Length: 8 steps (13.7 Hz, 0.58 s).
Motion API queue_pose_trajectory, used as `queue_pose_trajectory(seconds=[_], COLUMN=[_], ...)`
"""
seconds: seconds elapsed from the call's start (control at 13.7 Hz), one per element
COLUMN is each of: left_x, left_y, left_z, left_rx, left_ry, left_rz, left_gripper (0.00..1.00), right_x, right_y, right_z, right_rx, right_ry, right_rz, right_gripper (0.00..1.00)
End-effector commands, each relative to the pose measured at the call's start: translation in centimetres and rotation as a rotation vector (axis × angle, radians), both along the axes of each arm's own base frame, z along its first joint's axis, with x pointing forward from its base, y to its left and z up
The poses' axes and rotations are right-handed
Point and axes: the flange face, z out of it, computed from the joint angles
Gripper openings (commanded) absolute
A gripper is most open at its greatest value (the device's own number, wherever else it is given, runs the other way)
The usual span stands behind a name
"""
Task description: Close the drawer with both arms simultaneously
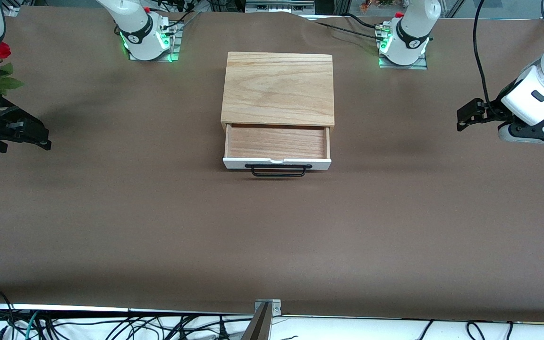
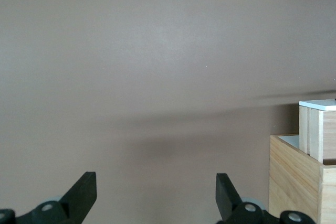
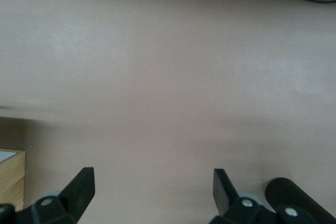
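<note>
Drawer (image 1: pixel 276 144) pulled out mid-table, well apart from wide-spread left gripper (image 1: pixel 465 118) and right gripper (image 1: pixel 40 137).

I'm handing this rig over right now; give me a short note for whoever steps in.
Left gripper: open, empty, over the bare table at the left arm's end.
Right gripper: open, empty, over the table at the right arm's end.
Drawer: pulled out of the oak box at mid-table, tray empty, black handle facing the front camera.
Done: nothing yet; neither gripper touches the drawer.
Left: bring both grippers to the white front panel and push it in together.
</note>
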Motion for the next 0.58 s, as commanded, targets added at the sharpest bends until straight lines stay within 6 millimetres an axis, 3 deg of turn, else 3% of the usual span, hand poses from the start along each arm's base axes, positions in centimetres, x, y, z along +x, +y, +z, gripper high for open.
queue_pose_trajectory(seconds=[0.0, 0.51], left_x=[0.35, 0.33], left_y=[-0.01, -0.01], left_z=[0.7, 0.69], left_rx=[-0.026, -0.026], left_ry=[0.004, 0.006], left_rz=[-0.016, -0.016], left_gripper=[1.0, 1.0], right_x=[0.13, 0.12], right_y=[0.16, 0.04], right_z=[0.28, 0.26], right_rx=[0.008, 0.005], right_ry=[0.004, 0.005], right_rz=[-0.009, -0.007], right_gripper=[1.0, 1.0])
